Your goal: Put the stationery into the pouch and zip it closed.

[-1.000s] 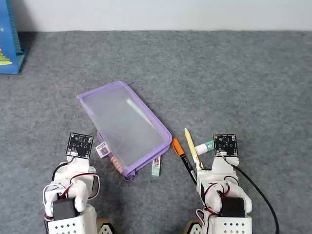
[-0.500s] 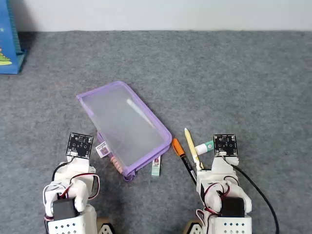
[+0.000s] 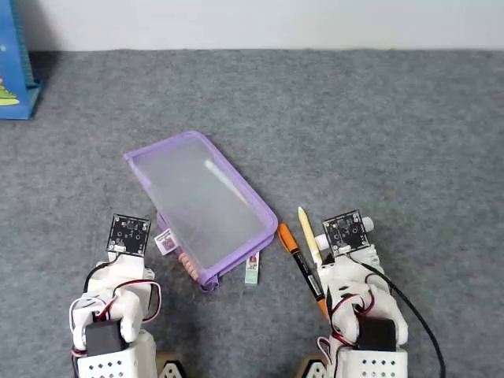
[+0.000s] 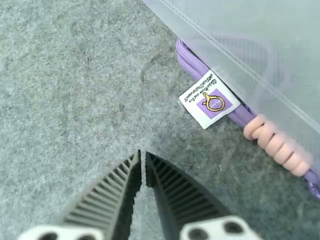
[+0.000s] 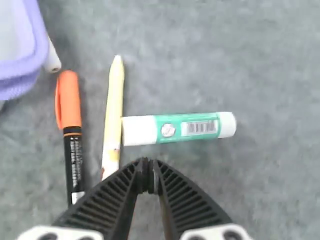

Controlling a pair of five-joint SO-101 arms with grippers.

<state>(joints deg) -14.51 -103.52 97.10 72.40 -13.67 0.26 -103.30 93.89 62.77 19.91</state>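
At the near edge of the grey surface (image 3: 394,142), the left gripper (image 4: 142,159) is held clenched on nothing, low over the surface and close to the pink coiled zip pull (image 4: 277,150) of the pouch. The right gripper (image 5: 146,167) is also pressed together and empty, above the near ends of the stationery. Three pieces are seen lying loose there: an orange-capped pen (image 5: 68,115), a yellow pencil (image 5: 113,107) and a green glue stick (image 5: 175,128), whose white end is laid against the pencil. A little farther, toward the middle of the surface, the purple pouch (image 3: 201,197) is laid flat. Whether its zip is open cannot be told. The task is judged as hardly begun: all three pieces are to be put in, and the zip is to be closed.
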